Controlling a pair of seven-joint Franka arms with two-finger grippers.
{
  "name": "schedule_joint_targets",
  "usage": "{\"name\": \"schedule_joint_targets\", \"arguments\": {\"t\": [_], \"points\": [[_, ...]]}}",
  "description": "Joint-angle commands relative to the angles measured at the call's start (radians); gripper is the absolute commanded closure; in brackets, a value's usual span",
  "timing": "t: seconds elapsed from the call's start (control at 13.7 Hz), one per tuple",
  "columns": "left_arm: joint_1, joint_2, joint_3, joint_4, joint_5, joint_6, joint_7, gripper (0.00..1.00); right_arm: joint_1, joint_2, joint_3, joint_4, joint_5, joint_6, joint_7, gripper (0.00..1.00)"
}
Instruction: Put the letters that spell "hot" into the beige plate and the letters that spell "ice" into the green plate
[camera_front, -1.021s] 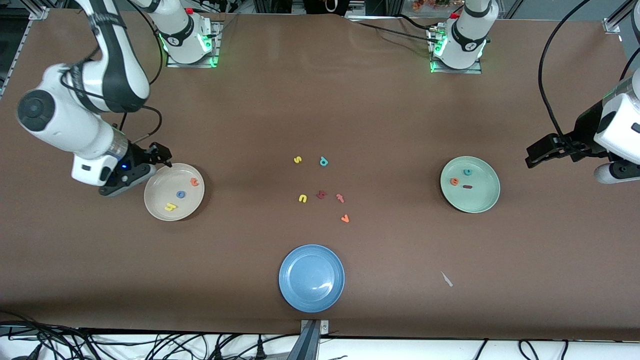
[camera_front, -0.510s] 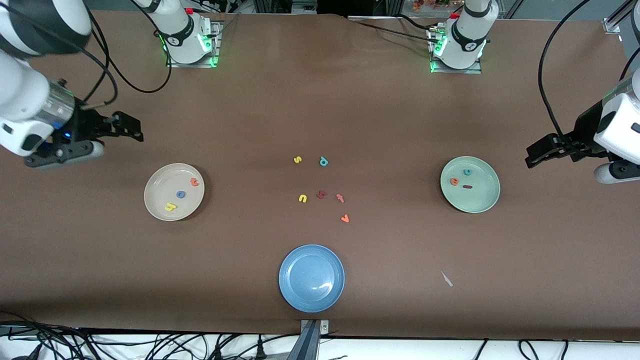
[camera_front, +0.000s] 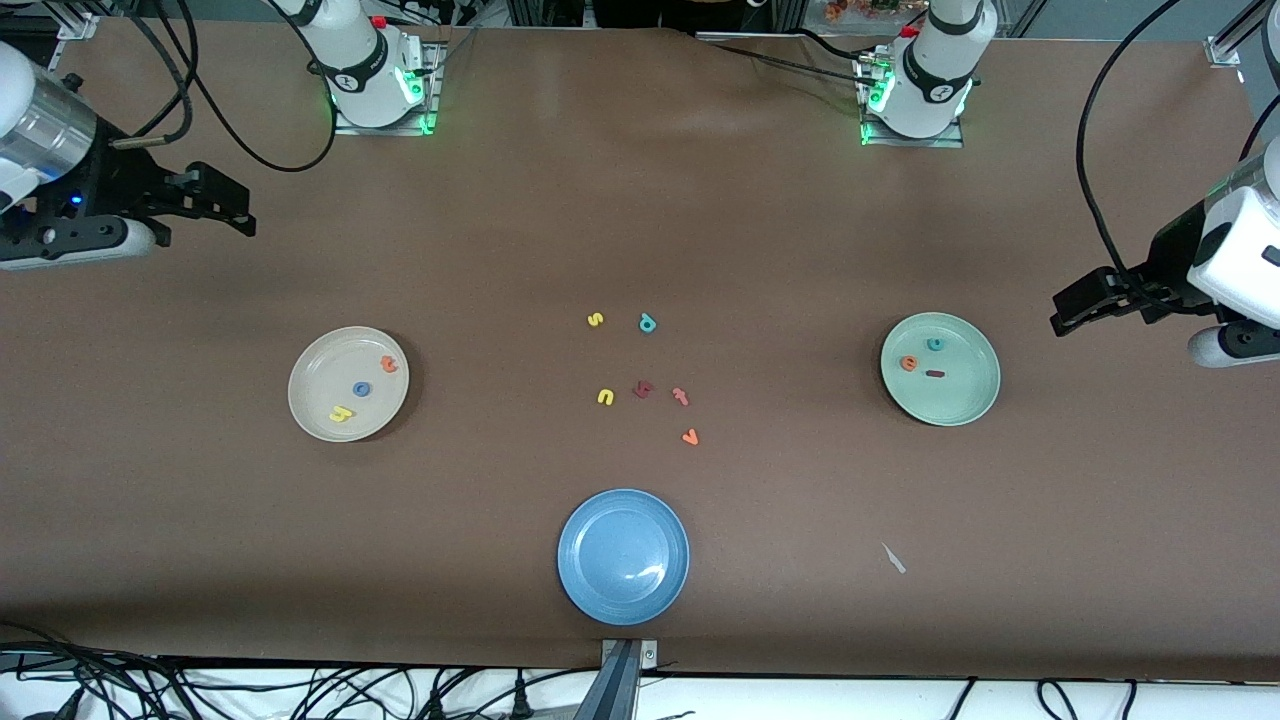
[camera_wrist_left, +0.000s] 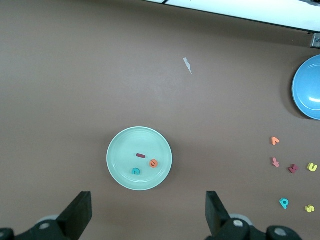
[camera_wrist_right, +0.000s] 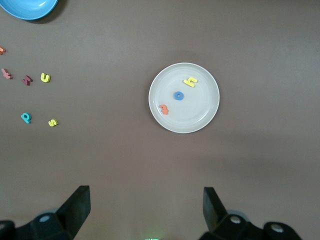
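- Beige plate (camera_front: 348, 384) sits toward the right arm's end of the table. In it: yellow h (camera_front: 341, 412), blue o (camera_front: 361, 389), orange t (camera_front: 389, 365), each apart from the others; the h lies nearest the front camera, the t farthest.
- Green plate (camera_front: 940, 368) sits toward the left arm's end. In it: teal c (camera_front: 935, 344), orange e (camera_front: 908, 363), dark red i (camera_front: 935, 374), clustered in the half of the plate farther from the front camera.
- Blue plate (camera_front: 623, 556) lies near the table edge closest to the front camera, midway between the two ends.
- Loose letters on the bare table, between the beige and green plates: yellow s (camera_front: 595, 320) and teal p (camera_front: 647, 323) side by side; nearer the camera, yellow u (camera_front: 605, 397), dark red angular letter (camera_front: 643, 389), pinkish-red hooked letter (camera_front: 681, 396); nearest the camera, a small orange v-shaped letter (camera_front: 689, 437).
- Small pale scrap (camera_front: 893, 558) on the table, nearer the camera than the green plate.
- Right gripper (camera_front: 232, 207) hangs in the air over bare table at the right arm's end, well apart from the beige plate; fingers (camera_wrist_right: 79, 202) spread wide, nothing between them.
- Left gripper (camera_front: 1068, 312) hangs over bare table at the left arm's end, near the green plate but not above it; fingers (camera_wrist_left: 80, 212) spread wide, holding nothing.
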Motion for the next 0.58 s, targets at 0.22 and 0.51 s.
{"name": "schedule_joint_targets", "arguments": {"t": [0.22,0.51], "points": [[0.005,-0.006,-0.003,0.003,-0.024,-0.005,0.007,0.00,0.007,0.002,0.011,0.001,-0.038,-0.005,0.000,0.00],[0.005,-0.006,-0.003,0.003,-0.024,-0.005,0.007,0.00,-0.049,0.002,0.044,-0.005,-0.039,-0.002,-0.037,0.00]]}}
